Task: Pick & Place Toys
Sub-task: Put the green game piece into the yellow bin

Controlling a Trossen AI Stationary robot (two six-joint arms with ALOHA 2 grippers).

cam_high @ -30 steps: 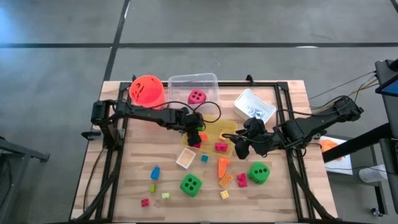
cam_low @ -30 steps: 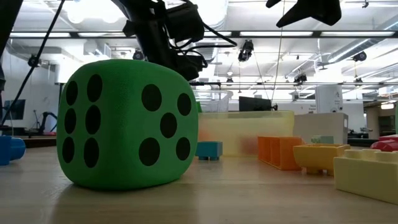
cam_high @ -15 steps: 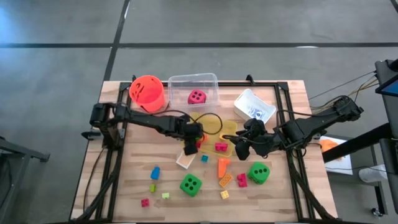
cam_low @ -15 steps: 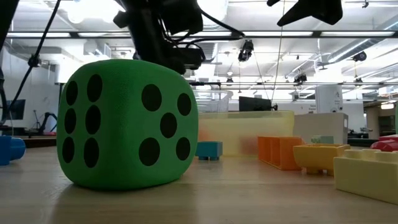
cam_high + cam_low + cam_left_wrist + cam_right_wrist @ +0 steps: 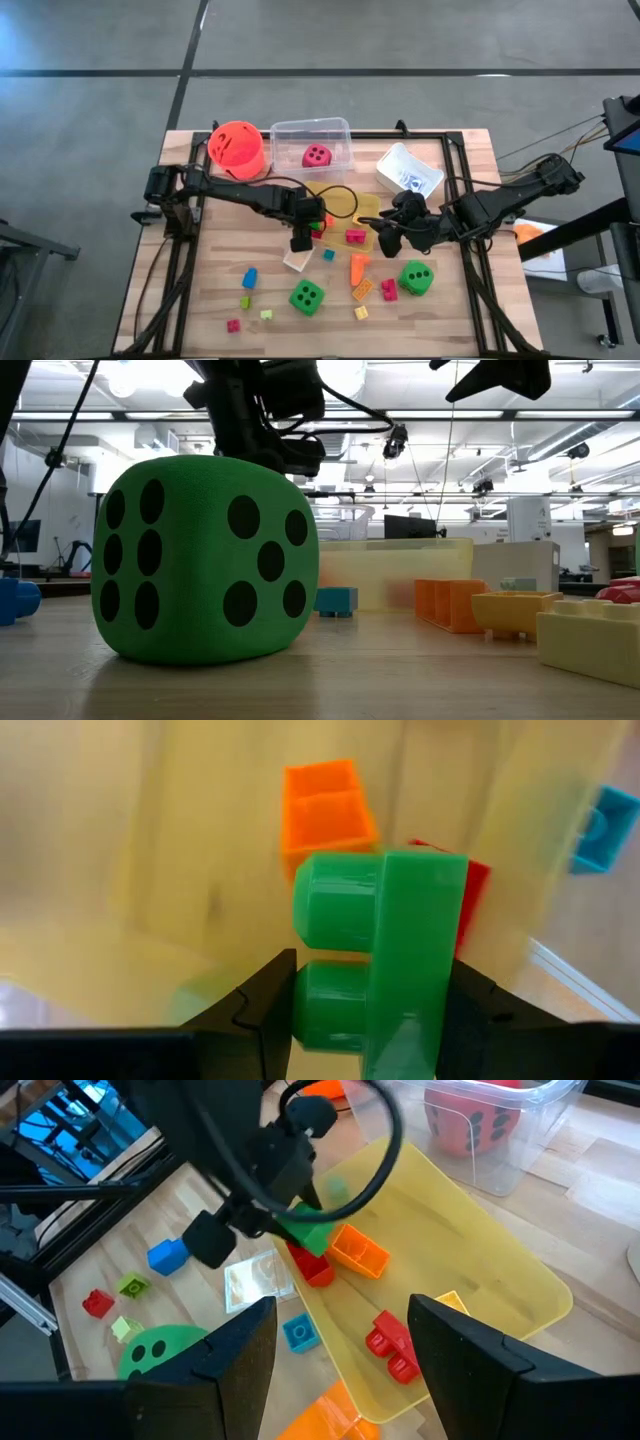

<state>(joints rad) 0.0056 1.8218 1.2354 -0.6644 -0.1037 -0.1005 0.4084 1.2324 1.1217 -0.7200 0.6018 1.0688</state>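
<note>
The left gripper (image 5: 365,1020) was clamped on a green studded plastic block (image 5: 385,955) above the translucent yellow tray's (image 5: 480,1295) edge. The right gripper (image 5: 340,1355) hung apart, seemingly empty, by the tray's opposite edge.

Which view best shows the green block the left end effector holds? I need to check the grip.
The left wrist view: green block fills it, clamped between both fingers. Right wrist view shows it small; high view shows only a patch of it; low view hides it.
</note>
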